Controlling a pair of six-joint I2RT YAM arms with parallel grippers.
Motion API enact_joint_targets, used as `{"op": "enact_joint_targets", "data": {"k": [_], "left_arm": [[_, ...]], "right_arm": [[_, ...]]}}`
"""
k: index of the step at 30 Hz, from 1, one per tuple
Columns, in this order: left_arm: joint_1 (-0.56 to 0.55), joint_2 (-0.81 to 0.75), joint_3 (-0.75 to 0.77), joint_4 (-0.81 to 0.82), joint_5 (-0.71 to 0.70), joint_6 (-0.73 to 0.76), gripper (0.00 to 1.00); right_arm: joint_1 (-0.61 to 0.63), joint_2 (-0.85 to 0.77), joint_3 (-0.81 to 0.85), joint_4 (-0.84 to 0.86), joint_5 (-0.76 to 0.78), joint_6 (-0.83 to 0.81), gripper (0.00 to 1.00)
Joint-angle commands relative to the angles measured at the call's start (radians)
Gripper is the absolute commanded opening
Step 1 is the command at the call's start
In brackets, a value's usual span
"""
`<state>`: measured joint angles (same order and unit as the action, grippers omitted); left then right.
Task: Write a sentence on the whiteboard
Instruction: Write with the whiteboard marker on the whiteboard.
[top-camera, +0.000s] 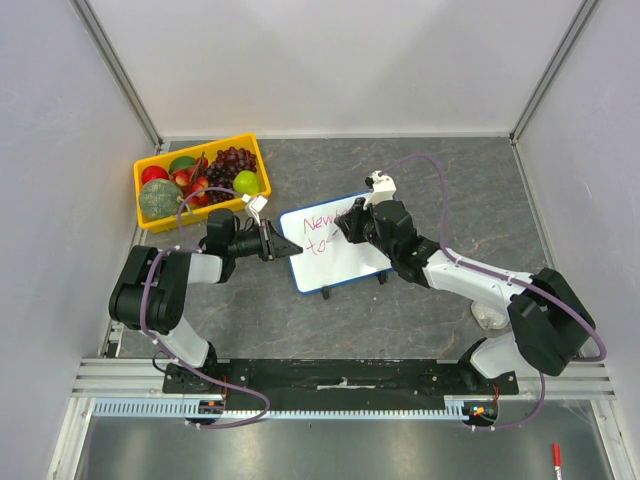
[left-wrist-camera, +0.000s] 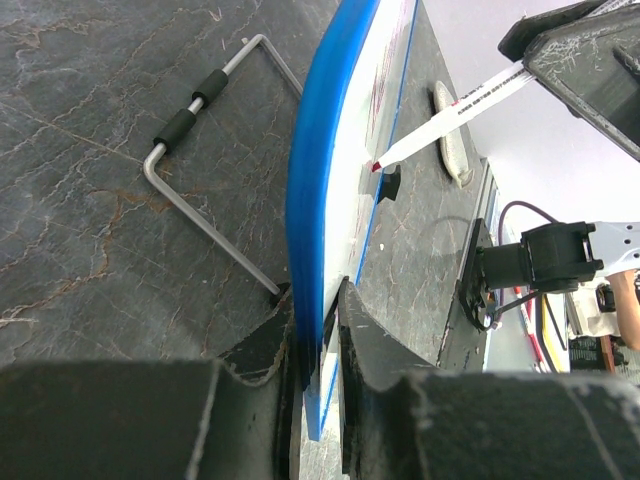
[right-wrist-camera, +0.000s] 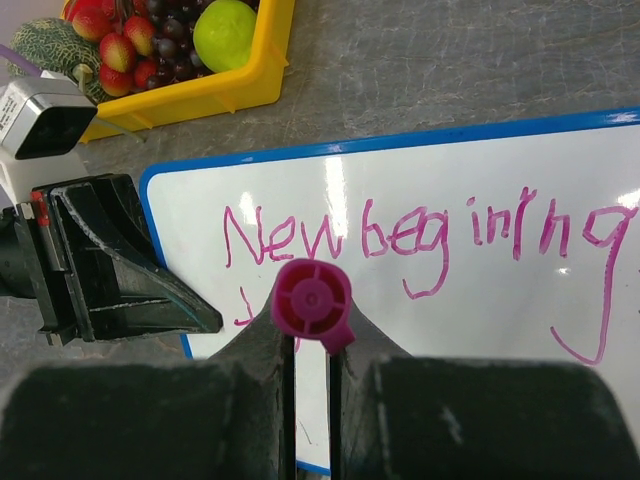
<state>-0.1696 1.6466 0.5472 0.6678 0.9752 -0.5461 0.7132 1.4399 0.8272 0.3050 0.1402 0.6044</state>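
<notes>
whiteboard (top-camera: 340, 265): mid-desk between the two arms, near the yellow tray but not touching it; thin blue frame, two black feet at the near edge.
sentence (right-wrist-camera: 392, 238): pink-red handwriting; top line reads roughly "new beginning", last letters crowded; second line only begun, "to" legible from above.
left jaws: pinching the whiteboard's left edge, blue frame clamped between them.
right jaws: pressed together on a marker (left-wrist-camera: 455, 112), pink butt end (right-wrist-camera: 312, 300) showing in the gap.
marker tip: red, at the white face beside the start of the second line, seemingly in contact.
wire stand (left-wrist-camera: 205, 95): bare metal with black sleeves, behind the board, against the desk (top-camera: 450, 180).
yellow tray (top-camera: 196, 150): far left of the desk, filled with grapes, a green apple and red fruit.
</notes>
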Motion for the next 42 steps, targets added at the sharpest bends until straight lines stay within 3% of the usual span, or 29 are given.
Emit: {"op": "enact_joint_targets", "data": {"k": [1,23,42], "left_arm": [[-0.002,-0.008,0.011,-0.037,-0.041,0.074,0.02],[-0.002,-0.01,0.011,-0.037,-0.041,0.075,0.02],[-0.002,-0.011,0.011,-0.039,-0.043,0.075,0.02]], "right_arm": [[-0.003,0.022,-0.01,0.026,-0.001,-0.006,0.0],[-0.003,-0.013,-0.077,-0.015,0.004,-0.028,0.0],[-0.011,-0.036,0.001,-0.02,0.047,-0.029,0.0]]}}
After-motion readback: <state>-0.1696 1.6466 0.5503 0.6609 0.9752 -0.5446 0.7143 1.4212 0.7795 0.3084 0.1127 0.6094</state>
